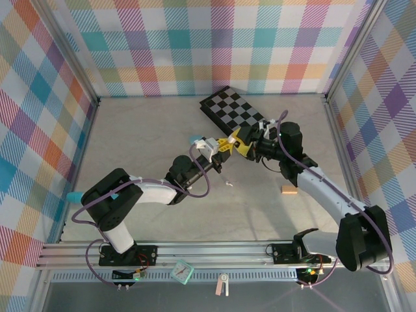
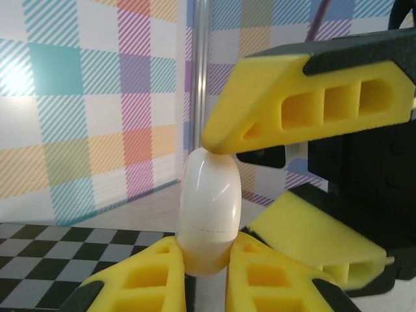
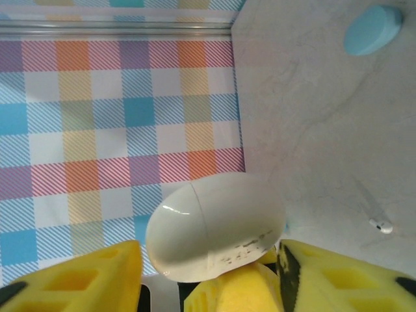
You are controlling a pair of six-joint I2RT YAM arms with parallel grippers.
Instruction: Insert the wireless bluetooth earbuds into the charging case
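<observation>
The charging case (image 2: 208, 208), a white oval pebble, is closed and stands upright between my left gripper's (image 2: 205, 253) yellow fingers (image 2: 140, 279), which are shut on its lower end. My right gripper (image 3: 211, 266) is open around the same case (image 3: 214, 224); one finger (image 3: 71, 279) stands apart from it. In the left wrist view the right gripper's upper finger (image 2: 260, 97) reaches the case's top. Both grippers meet above the table's middle: left gripper (image 1: 220, 145), right gripper (image 1: 239, 145). A tiny white earbud (image 1: 229, 184) (image 3: 383, 226) lies on the table below them.
A black-and-white checkered board (image 1: 237, 110) lies at the back of the table. A small orange cylinder (image 1: 288, 190) sits right of centre. A pale blue oval case (image 1: 73, 196) (image 3: 372, 29) rests near the table's middle, just behind the left gripper. Plaid walls enclose three sides.
</observation>
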